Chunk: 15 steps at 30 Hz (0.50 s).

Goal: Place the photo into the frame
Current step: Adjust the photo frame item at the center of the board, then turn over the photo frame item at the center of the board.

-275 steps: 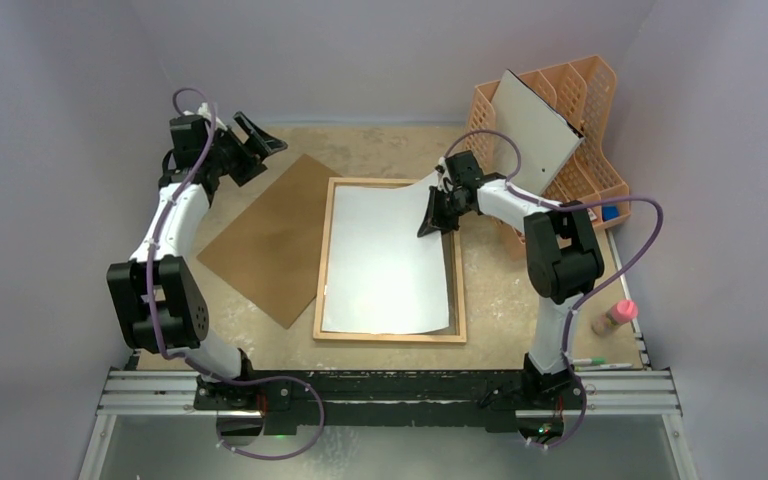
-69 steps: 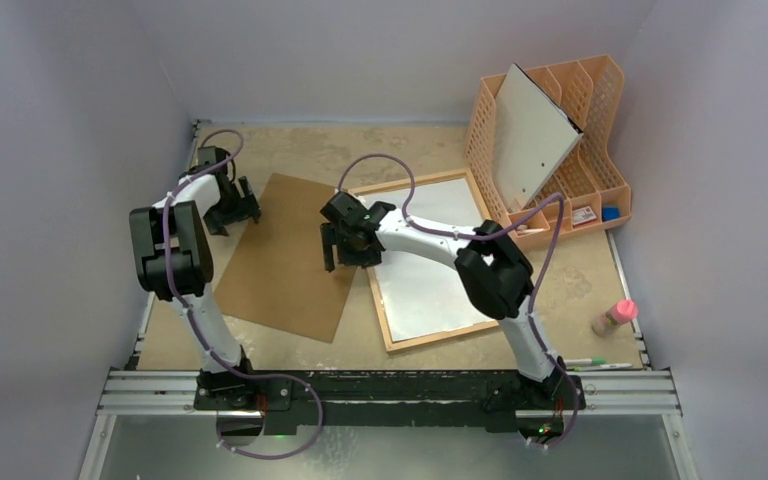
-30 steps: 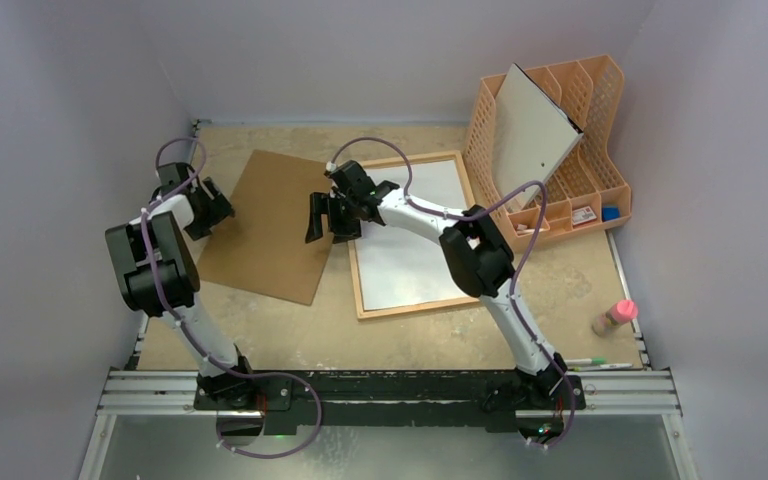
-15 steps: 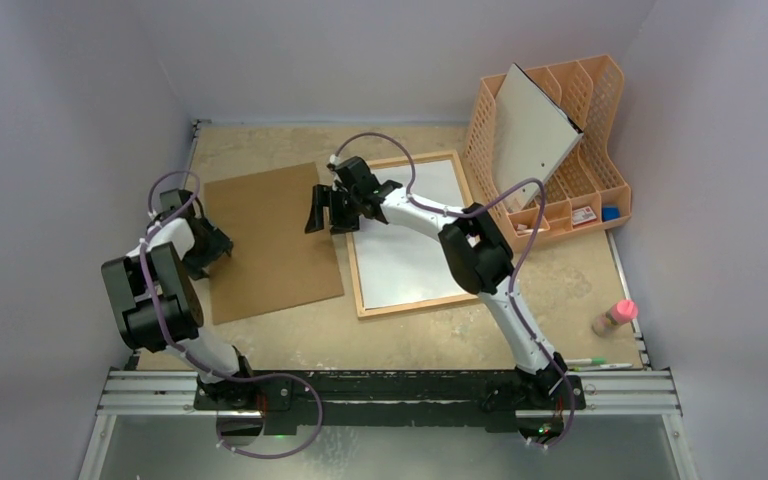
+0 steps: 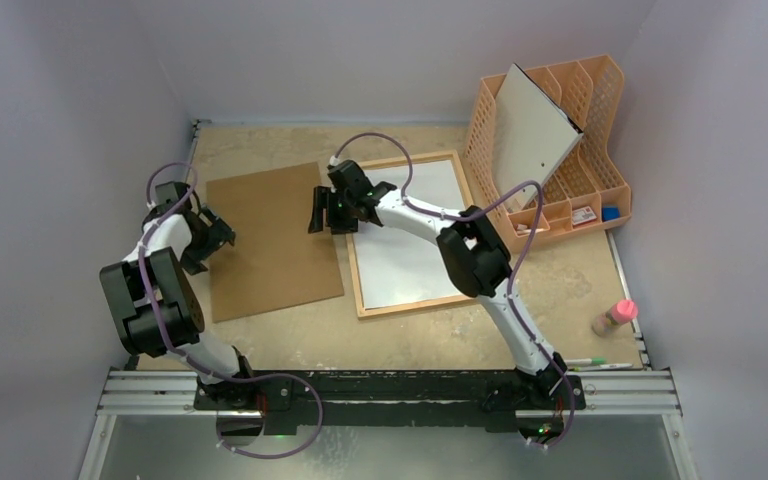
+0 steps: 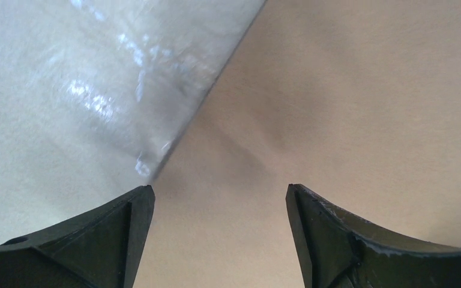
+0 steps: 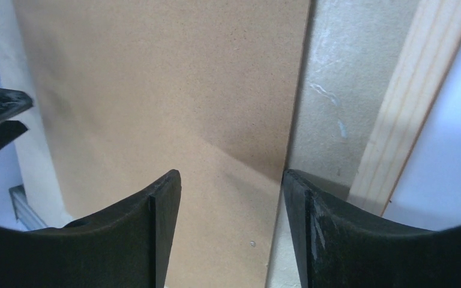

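Note:
The frame (image 5: 352, 268), thin light wood, lies flat right of the table's middle. The photo (image 5: 410, 235) rests inside it, white back up. In the right wrist view the frame's left rail (image 7: 414, 102) and a strip of the photo (image 7: 456, 144) show at the right. A brown backing panel (image 5: 270, 240) lies left of the frame. My right gripper (image 5: 326, 214) (image 7: 231, 234) is open, straddling the panel's right edge (image 7: 156, 90). My left gripper (image 5: 214, 236) (image 6: 219, 234) is open over the panel's left edge (image 6: 348, 108).
An orange lattice organizer (image 5: 600, 150) stands at the back right with a white-grey board (image 5: 533, 135) leaning in it. A pink-capped bottle (image 5: 615, 317) and pens (image 5: 595, 363) lie near the right front. Walls close in on three sides.
The brown panel has turned and slid left, now lying square beside the frame. My left gripper is still open, now at its left edge. The right gripper's fingers have opened.

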Tool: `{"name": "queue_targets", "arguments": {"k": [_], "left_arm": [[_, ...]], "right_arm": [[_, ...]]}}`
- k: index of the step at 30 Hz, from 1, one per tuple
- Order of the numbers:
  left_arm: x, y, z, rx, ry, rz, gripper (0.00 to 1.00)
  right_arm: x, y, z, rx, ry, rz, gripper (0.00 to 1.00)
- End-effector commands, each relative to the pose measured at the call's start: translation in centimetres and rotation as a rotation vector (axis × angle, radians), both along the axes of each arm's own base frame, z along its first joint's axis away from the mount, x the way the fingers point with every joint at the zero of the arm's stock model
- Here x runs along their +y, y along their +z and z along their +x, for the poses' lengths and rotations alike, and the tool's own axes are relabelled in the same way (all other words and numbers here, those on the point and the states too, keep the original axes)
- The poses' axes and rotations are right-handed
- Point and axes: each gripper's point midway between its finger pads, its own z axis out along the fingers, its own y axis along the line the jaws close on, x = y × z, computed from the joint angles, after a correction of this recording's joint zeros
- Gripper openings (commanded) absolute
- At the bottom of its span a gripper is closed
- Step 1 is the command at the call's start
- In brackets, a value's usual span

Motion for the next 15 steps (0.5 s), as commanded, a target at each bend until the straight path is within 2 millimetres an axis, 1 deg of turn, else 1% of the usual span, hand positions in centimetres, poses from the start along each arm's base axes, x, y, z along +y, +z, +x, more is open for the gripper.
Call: {"name": "queue_targets", "arguments": {"k": [1,2,4,6,9,13,15], "left_arm": [[1.2,2.5,3.2,-0.120,-0.030,0.068,0.85],[1.4,2.1,3.0,-0.106,-0.028,0.075,0.84],[1.5,1.3,2.8,-0.089,-0.030,0.077,0.84],[1.1,0.6,2.7,-0.083,-0.039,0.058,0.83],[0.7,-0.9,2.2,-0.056,-0.034,0.030,0.82],[0.4,-3.9,1.0,0.045,-0.021,-0.023,0.80],[0.2,-5.2,0.6,0.089,-0.019,-0.071,0.78]], "right_arm": [[-4.8,-5.7,-2.0,0.094,-0.069,-0.268,0.64],[-4.9,-5.7,-1.8,0.089,-0.074,-0.274,0.61],[-4.6,-5.7,-2.4,0.109,-0.054,-0.259,0.57],[-3.7,-5.5,-2.9,0.128,-0.013,-0.207,0.54],[-2.3,-5.0,-3.7,0.175,0.038,-0.134,0.52],[-0.8,-3.0,-3.9,0.217,0.077,-0.012,0.50],[-0.2,-1.0,-3.7,0.216,0.090,0.068,0.47]]}}
